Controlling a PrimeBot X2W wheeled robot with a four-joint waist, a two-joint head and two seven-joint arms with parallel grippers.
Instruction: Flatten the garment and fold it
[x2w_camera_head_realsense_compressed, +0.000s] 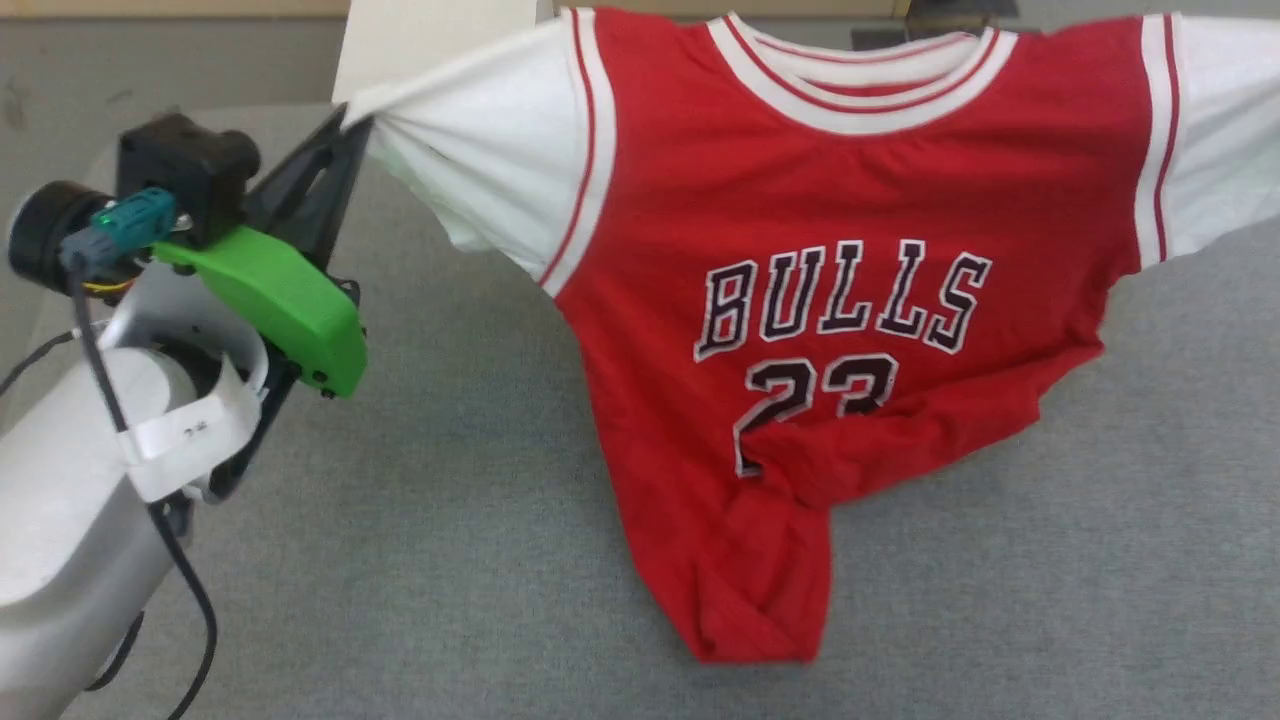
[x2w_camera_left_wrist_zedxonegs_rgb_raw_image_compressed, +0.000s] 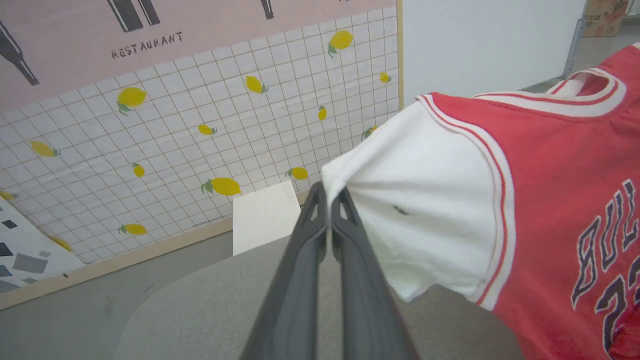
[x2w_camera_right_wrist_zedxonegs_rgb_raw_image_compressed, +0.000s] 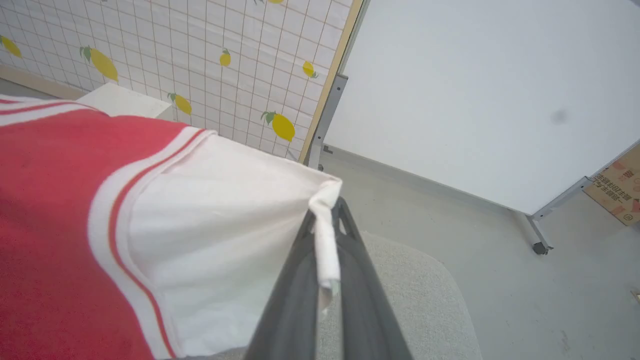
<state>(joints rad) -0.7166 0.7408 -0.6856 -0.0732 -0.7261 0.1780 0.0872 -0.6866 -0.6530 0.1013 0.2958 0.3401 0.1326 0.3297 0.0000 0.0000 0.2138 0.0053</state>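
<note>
The garment (x2w_camera_head_realsense_compressed: 840, 300), a red jersey with white sleeves and a black "BULLS 23" print, hangs stretched above the grey table (x2w_camera_head_realsense_compressed: 450, 480), its crumpled hem touching the surface. My left gripper (x2w_camera_head_realsense_compressed: 345, 125) is shut on the edge of one white sleeve (x2w_camera_head_realsense_compressed: 490, 170). In the left wrist view the left gripper (x2w_camera_left_wrist_zedxonegs_rgb_raw_image_compressed: 328, 192) pinches that sleeve (x2w_camera_left_wrist_zedxonegs_rgb_raw_image_compressed: 425, 200) at its fingertips. In the right wrist view my right gripper (x2w_camera_right_wrist_zedxonegs_rgb_raw_image_compressed: 327, 210) is shut on the other white sleeve (x2w_camera_right_wrist_zedxonegs_rgb_raw_image_compressed: 225, 220), with a strip of cloth trapped between its fingers.
A tiled wall panel (x2w_camera_left_wrist_zedxonegs_rgb_raw_image_compressed: 200, 125) with lemon prints stands behind the table. A white box (x2w_camera_left_wrist_zedxonegs_rgb_raw_image_compressed: 262, 215) sits at its foot. A white board on castors (x2w_camera_right_wrist_zedxonegs_rgb_raw_image_compressed: 490, 90) and a cardboard box (x2w_camera_right_wrist_zedxonegs_rgb_raw_image_compressed: 620, 190) stand further off. The table's rounded corner (x2w_camera_right_wrist_zedxonegs_rgb_raw_image_compressed: 425, 300) lies below my right gripper.
</note>
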